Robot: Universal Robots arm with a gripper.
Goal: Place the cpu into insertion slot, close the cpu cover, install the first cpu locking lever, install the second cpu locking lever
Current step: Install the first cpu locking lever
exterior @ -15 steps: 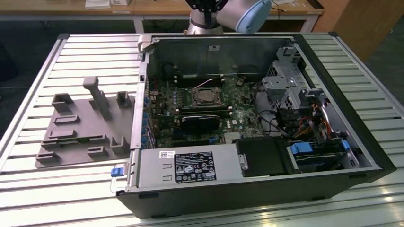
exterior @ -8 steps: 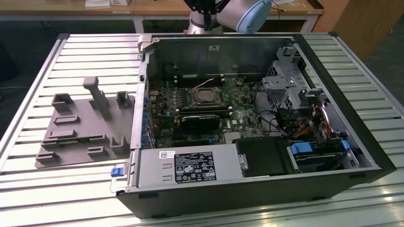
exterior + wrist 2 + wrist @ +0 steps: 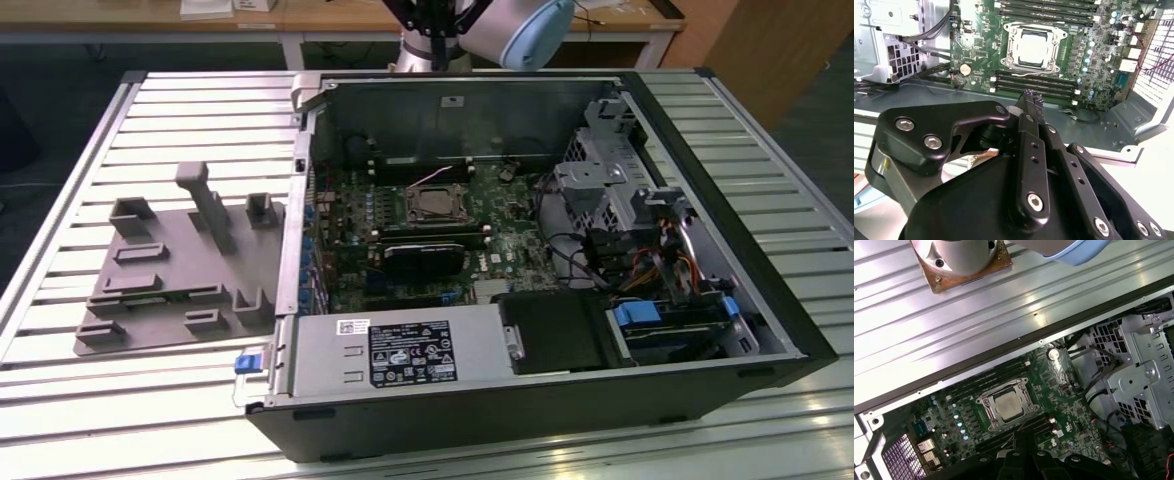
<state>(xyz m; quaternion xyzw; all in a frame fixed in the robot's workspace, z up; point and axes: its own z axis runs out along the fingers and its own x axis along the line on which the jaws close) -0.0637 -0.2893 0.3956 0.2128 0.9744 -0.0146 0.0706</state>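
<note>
The cpu (image 3: 1033, 47) (image 3: 1007, 405) shows its pale silver top inside the insertion slot (image 3: 437, 205) on the green board. The cpu cover (image 3: 1010, 50) (image 3: 985, 401), a silver frame, lies flat around it. A thin wire lever (image 3: 1024, 74) runs along one side of the socket; I cannot tell whether it is latched. My gripper (image 3: 1032, 98) (image 3: 1021, 437) hangs above the case, apart from the socket, over the black memory slots. Its fingers are shut together with nothing between them. In the exterior view the arm (image 3: 461, 30) stands behind the case.
The open computer case (image 3: 641, 90) lies on a slatted metal table (image 3: 174, 110). A grey moulded fixture (image 3: 187, 270) sits at the exterior view's left. Inside are a black block (image 3: 424, 258), a power supply (image 3: 400, 350), a drive cage (image 3: 607, 180) and cables (image 3: 587, 260).
</note>
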